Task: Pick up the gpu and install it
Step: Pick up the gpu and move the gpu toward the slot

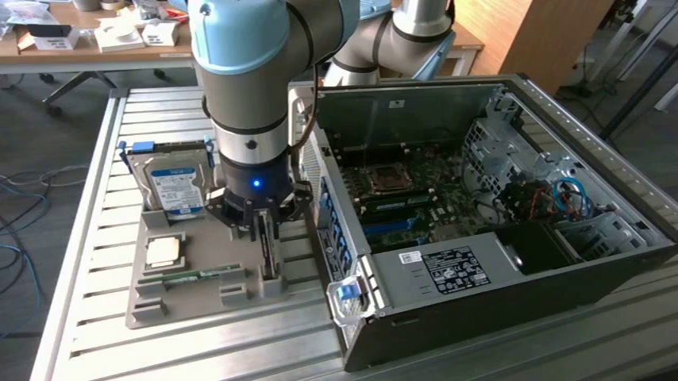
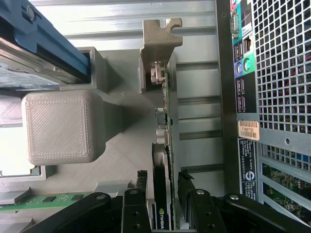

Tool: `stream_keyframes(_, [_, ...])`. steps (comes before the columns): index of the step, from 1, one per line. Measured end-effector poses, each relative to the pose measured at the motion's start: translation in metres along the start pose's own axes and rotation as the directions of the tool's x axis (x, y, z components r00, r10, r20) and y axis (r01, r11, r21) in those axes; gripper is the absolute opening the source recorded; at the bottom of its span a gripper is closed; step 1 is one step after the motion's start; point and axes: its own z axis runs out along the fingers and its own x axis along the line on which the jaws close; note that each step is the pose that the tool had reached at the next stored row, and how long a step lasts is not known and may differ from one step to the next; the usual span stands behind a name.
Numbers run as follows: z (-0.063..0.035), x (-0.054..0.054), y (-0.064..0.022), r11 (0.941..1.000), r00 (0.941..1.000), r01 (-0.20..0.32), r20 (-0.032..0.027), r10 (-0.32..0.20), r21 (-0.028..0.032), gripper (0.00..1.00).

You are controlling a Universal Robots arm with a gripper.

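Black gripper (image 2: 163, 206) fingers (image 2: 136, 208) straddle the upright gpu (image 2: 163, 145) in its grey holder (image 2: 116, 145), parted, not visibly clamping it.

This is a robotics lab or technical workshop set up for computer assembly. A grey-and-pale-blue industrial robot arm (image 1: 249, 87) stands over a desk of ribbed aluminium slats (image 1: 159, 349). On the desk lies an open black desktop computer case (image 1: 498, 230) with its green motherboard (image 1: 408, 194) and wiring exposed, and beside it a grey 3D-printed holder tray (image 1: 190, 274) with slots carrying loose computer parts, among them a silver hard drive with a blue-white label (image 1: 175, 186). Behind it, a wooden table (image 1: 95, 44) is cluttered with small white boxes, loose cables trail on the grey floor (image 1: 21, 206), and chair castors show under the table.
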Motion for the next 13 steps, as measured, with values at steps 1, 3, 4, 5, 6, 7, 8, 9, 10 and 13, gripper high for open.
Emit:
stream_keyframes(1, [0.0000,0.0000,0.0000,1.0000,1.0000,0.000,0.0000,0.000,0.0000,0.39])
stream_keyframes(3, [0.0000,0.0000,0.0000,1.0000,1.0000,0.000,0.0000,0.000,0.0000,0.39])
stream_keyframes(4, [0.0000,0.0000,0.0000,1.0000,1.0000,0.000,0.0000,0.000,0.0000,0.39])
stream_keyframes(5, [0.0000,0.0000,0.0000,1.0000,1.0000,0.000,0.0000,0.000,0.0000,0.39])
stream_keyframes(6, [0.0000,0.0000,0.0000,1.0000,1.0000,0.000,0.0000,0.000,0.0000,0.39])
stream_keyframes(7, [0.0000,0.0000,0.0000,1.0000,1.0000,0.000,0.0000,0.000,0.0000,0.39])
stream_keyframes(8, [0.0000,0.0000,0.0000,1.0000,1.0000,0.000,0.0001,0.000,0.0000,0.37])
stream_keyframes(9, [0.0000,0.0000,0.0000,1.0000,1.0000,0.000,0.0000,0.000,0.0000,0.37])
stream_keyframes(10, [0.0000,0.0000,0.0000,1.0000,1.0000,0.000,0.0000,0.000,0.0000,0.31])
stream_keyframes(13, [0.0000,0.0000,0.0000,1.0000,1.0000,0.000,0.0000,0.000,0.0000,0.31])
